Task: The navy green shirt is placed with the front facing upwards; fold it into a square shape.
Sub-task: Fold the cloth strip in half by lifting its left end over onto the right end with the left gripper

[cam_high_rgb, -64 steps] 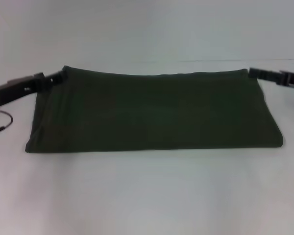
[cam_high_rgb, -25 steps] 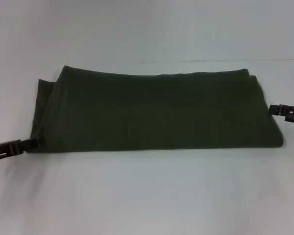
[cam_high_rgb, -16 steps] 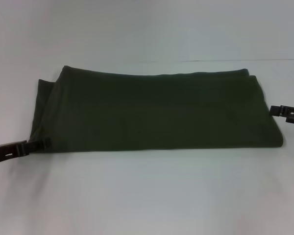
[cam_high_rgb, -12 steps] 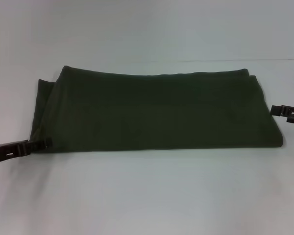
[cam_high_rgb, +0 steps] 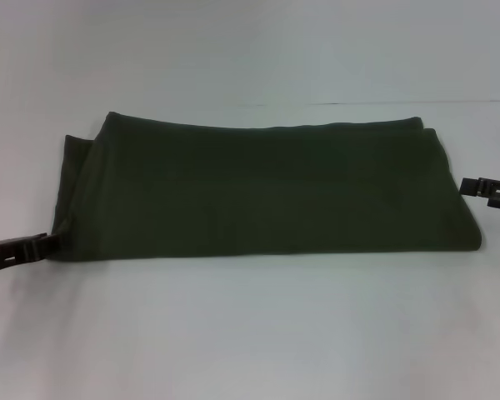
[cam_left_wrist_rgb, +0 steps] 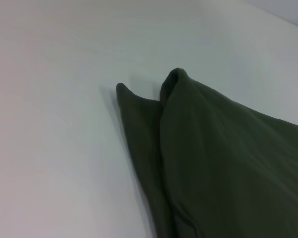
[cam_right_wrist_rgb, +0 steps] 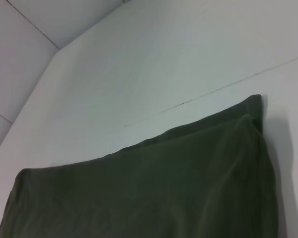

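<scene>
At the shirt's (cam_high_rgb: 267,187) near-left corner the left hand (cam_high_rgb: 40,245) is closing on cloth for the next fold; right hand (cam_high_rgb: 471,186), grip unclear, waits beside its right edge.

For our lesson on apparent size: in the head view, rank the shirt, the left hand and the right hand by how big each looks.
1. The navy green shirt, by far the largest.
2. and 3. The left hand and the right hand look much alike; both are cut off by the picture's edges, so I will not rank them.
</scene>
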